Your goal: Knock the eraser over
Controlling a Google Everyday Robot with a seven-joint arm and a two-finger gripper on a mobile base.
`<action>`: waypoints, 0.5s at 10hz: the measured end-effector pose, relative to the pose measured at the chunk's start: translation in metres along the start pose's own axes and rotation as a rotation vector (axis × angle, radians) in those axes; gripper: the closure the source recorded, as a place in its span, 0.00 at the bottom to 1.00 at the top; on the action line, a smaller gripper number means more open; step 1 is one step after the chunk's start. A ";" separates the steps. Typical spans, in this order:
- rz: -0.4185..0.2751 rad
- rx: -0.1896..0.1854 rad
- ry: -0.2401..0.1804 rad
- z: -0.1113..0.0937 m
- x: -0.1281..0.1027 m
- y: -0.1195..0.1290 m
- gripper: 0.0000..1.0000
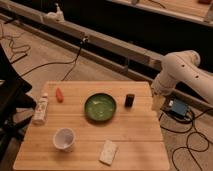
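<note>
The eraser (pixel 129 100) is a small black block standing upright on the wooden table (pixel 135 135), just right of the green bowl (pixel 100 107). My white arm comes in from the right. My gripper (pixel 158 103) hangs at the table's right edge, a short way right of the eraser and apart from it.
On the table there is a white cup (pixel 64 138) at front left, a white bottle (pixel 41 109) lying at the left edge, a small orange-red piece (pixel 59 94) at back left, and a flat white speckled pad (pixel 108 151) at the front. Cables and a blue box (pixel 177 108) lie on the floor at right.
</note>
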 end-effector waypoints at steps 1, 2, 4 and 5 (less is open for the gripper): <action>-0.004 0.000 -0.001 0.000 -0.002 -0.001 0.20; -0.003 0.000 -0.001 0.000 -0.002 0.000 0.20; -0.003 0.000 -0.001 0.000 -0.002 -0.001 0.20; -0.004 0.000 -0.001 0.000 -0.002 -0.001 0.25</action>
